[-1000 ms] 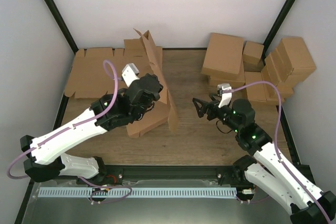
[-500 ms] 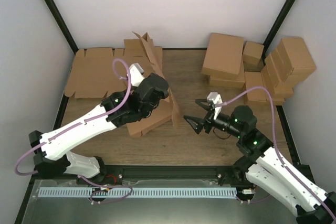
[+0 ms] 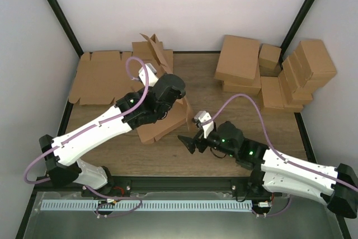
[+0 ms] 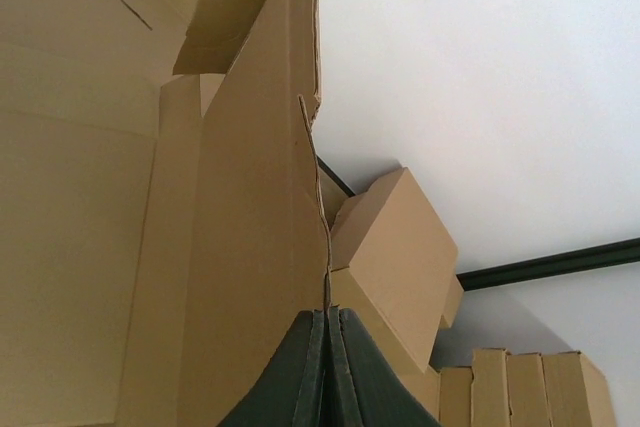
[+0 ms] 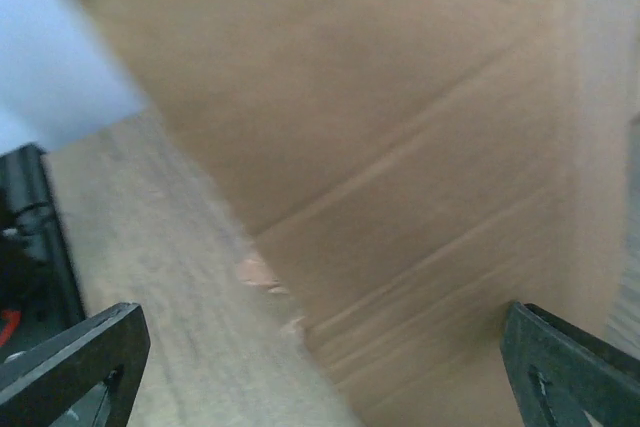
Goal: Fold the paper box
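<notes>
Pinching an upright flap of the box [image 3: 162, 126] with the closed left end effector [image 4: 325, 347]; holding the right end effector [image 3: 187, 142] wide open just beside it, mid-worktop [image 3: 212, 82].

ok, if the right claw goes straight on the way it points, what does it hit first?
Most likely the paper box. The open right claw points at its brown panel, which fills most of the right wrist view straight ahead. That view is blurred, so how far off the panel is stays unclear.
</notes>
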Robot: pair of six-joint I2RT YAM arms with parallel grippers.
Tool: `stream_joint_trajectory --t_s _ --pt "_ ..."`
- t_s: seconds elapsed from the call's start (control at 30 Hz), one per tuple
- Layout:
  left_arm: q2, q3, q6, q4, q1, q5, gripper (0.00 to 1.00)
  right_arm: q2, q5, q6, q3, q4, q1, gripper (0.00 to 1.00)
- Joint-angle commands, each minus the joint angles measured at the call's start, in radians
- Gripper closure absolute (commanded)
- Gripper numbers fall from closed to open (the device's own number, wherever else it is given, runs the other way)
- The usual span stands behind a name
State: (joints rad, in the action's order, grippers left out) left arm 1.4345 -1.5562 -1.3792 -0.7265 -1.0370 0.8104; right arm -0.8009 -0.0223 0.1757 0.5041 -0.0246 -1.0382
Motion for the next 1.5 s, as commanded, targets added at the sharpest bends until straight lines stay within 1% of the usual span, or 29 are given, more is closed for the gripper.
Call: stream_joint_trajectory --t_s 0.0,0.07,0.2,0.23,0.27,0.3,0.37,0.43,0.47,0.5,0.53,0.57,0.67,0.73,0.83,0.93,1.0,1.07,1.1,1.13,1.2,1.27,1.33,1.37,1.4,1.47 --pt "0.005 -0.03 0.008 0.027 0.005 0.034 0.96 -0.035 -0.239 0.007 0.034 -0.087 -0.023 0.0" --pt "0.007 -0.03 0.008 0.025 0.006 0.036 0.96 -0.034 -0.241 0.01 0.019 -0.125 -0.024 0.04" --pt "0.009 -0.028 0.008 0.019 0.009 0.042 0.96 -0.023 -0.263 0.007 0.01 -0.133 -0.025 0.23" --pt "0.009 -0.028 0.008 0.018 0.009 0.043 0.96 -0.014 -0.258 -0.001 0.002 -0.136 -0.025 0.29" --pt "0.009 -0.028 0.009 0.017 0.011 0.044 0.96 -0.002 -0.254 -0.01 -0.007 -0.141 -0.025 0.39" --pt "0.008 -0.027 0.009 0.017 0.011 0.045 0.96 0.008 -0.256 -0.014 -0.015 -0.146 -0.024 0.52" --pt "0.006 -0.028 0.013 0.018 0.015 0.044 0.96 0.023 -0.264 -0.021 -0.03 -0.15 -0.025 0.74" --pt "0.005 -0.028 0.017 0.015 0.016 0.043 0.96 0.028 -0.277 -0.022 -0.035 -0.141 -0.024 0.87" --pt "0.003 -0.028 0.02 0.013 0.017 0.044 0.93 0.028 -0.281 -0.02 -0.037 -0.136 -0.025 0.95" --pt "0.001 -0.028 0.025 0.011 0.018 0.044 0.84 0.027 -0.286 -0.015 -0.038 -0.131 -0.024 0.99" --pt "-0.003 -0.027 0.029 0.006 0.018 0.042 0.72 0.028 -0.291 -0.009 -0.037 -0.126 -0.025 0.99" --pt "-0.005 -0.027 0.033 -0.003 0.018 0.041 0.63 0.029 -0.297 -0.001 -0.038 -0.119 -0.024 0.99" --pt "-0.028 -0.028 0.111 -0.023 0.018 0.026 0.43 0.04 -0.312 0.029 -0.04 -0.108 -0.024 0.99" --pt "-0.056 -0.026 0.204 -0.036 0.019 0.002 0.35 0.045 -0.32 0.043 -0.042 -0.102 -0.023 0.99" --pt "-0.113 -0.018 0.353 -0.077 0.018 -0.018 0.3 0.04 -0.32 0.048 -0.033 -0.079 -0.021 0.99" --pt "-0.199 0.015 0.561 -0.092 0.019 -0.055 0.19 0.034 -0.312 0.053 -0.013 -0.03 -0.008 0.99" --pt "-0.266 0.058 0.724 -0.076 0.022 -0.097 0.08 0.042 -0.28 0.055 0.0 -0.004 0.014 0.99" --pt "-0.329 0.099 0.854 -0.056 0.045 -0.161 0.05 0.058 -0.207 0.057 0.018 0.023 0.063 0.99" --pt "-0.35 0.109 0.912 -0.054 0.073 -0.2 0.01 0.065 -0.166 0.061 0.031 0.039 0.097 0.99" --pt "-0.358 0.104 0.934 -0.07 0.112 -0.238 0.0 0.074 -0.117 0.061 0.047 0.054 0.132 0.99" --pt "-0.336 0.041 0.985 -0.146 0.248 -0.361 0.0 0.085 -0.034 0.062 0.091 0.092 0.204 0.99" --pt "-0.297 -0.032 1.018 -0.206 0.337 -0.431 0.0 0.088 0.013 0.053 0.154 0.138 0.251 0.99" --pt "-0.266 -0.095 1.049 -0.231 0.376 -0.48 0.0 0.081 0.062 0.045 0.232 0.188 0.284 0.99" --pt "-0.255 -0.125 1.052 -0.24 0.382 -0.486 0.0 0.072 0.109 0.033 0.275 0.212 0.291 0.99" --pt "-0.246 -0.158 1.052 -0.246 0.385 -0.489 0.0 0.06 0.18 0.009 0.32 0.231 0.293 0.99" --pt "-0.239 -0.217 1.052 -0.252 0.385 -0.493 0.0 0.026 0.395 -0.038 0.407 0.271 0.293 0.99"
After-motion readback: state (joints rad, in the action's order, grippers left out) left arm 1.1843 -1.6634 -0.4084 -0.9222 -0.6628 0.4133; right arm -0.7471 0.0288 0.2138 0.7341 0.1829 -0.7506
